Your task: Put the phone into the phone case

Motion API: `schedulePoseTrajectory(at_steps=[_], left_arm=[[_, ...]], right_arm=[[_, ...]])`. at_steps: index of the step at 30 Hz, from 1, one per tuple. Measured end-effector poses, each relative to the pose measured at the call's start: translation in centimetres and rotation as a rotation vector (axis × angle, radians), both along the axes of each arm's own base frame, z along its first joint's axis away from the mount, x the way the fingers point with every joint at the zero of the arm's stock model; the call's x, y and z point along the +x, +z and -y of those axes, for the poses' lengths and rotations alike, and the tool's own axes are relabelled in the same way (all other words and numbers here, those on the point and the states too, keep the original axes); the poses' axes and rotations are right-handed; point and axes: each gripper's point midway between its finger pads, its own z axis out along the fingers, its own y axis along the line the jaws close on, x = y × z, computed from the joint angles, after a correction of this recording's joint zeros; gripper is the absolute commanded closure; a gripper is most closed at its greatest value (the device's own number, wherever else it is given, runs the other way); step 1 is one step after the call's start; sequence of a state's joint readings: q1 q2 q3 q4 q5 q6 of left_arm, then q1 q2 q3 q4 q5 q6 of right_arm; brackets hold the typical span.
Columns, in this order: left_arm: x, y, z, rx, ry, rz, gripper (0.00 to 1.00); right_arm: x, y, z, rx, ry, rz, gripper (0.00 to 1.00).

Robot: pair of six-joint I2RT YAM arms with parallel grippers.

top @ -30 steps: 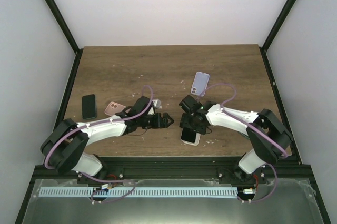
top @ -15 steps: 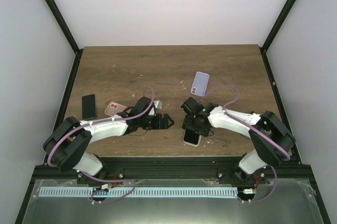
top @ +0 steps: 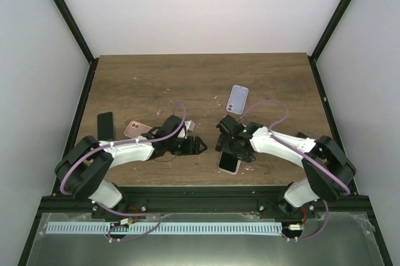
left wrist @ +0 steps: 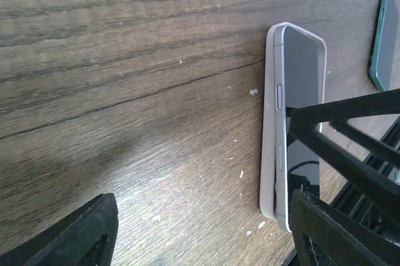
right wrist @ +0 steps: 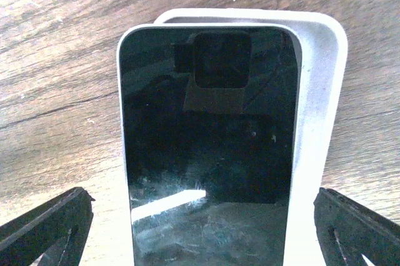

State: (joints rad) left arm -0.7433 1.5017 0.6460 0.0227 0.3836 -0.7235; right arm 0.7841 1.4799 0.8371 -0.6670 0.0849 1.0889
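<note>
Only partly done: leaves the black-glass phone (right wrist: 209,135) lying askew over the white plastic phone case (right wrist: 320,91), unseated, with right hand (top: 229,144) spread wide and left hand (top: 195,145) part open, both empty.

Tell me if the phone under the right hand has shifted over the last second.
Yes, slightly: the phone has slid rightward, more nearly in line with the lilac phone, which stayed put.

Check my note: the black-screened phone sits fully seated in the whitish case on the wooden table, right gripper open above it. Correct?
Not seated. The black-screened phone lies on top of the whitish case, offset, the case's rim bare along one side and end; the right wrist view shows it. The right gripper is open above it.
</note>
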Motion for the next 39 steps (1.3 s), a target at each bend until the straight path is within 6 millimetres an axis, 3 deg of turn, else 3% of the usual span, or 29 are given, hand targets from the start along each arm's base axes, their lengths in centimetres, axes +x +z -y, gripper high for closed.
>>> schedulePoseTrajectory(at_steps=[9, 16, 22, 39], left_arm=[[-0.3, 0.0, 1.4, 0.007, -0.043, 0.005, 0.32], [-0.3, 0.5, 1.2, 0.010, -0.037, 0.015, 0.32], [-0.1, 1.1, 1.0, 0.019, -0.022, 0.025, 0.34], [-0.1, 0.8, 0.8, 0.023, 0.021, -0.016, 0.47]], right_arm=[[0.6, 2.0, 1.0, 0.044, 0.060, 0.083, 0.20], [-0.6, 1.4, 2.3, 0.107, 0.110, 0.109, 0.18], [-0.5, -0.1, 3.6, 0.132, 0.098, 0.099, 0.23], [1.1, -0.6, -1.8, 0.323, 0.271, 0.123, 0.35]])
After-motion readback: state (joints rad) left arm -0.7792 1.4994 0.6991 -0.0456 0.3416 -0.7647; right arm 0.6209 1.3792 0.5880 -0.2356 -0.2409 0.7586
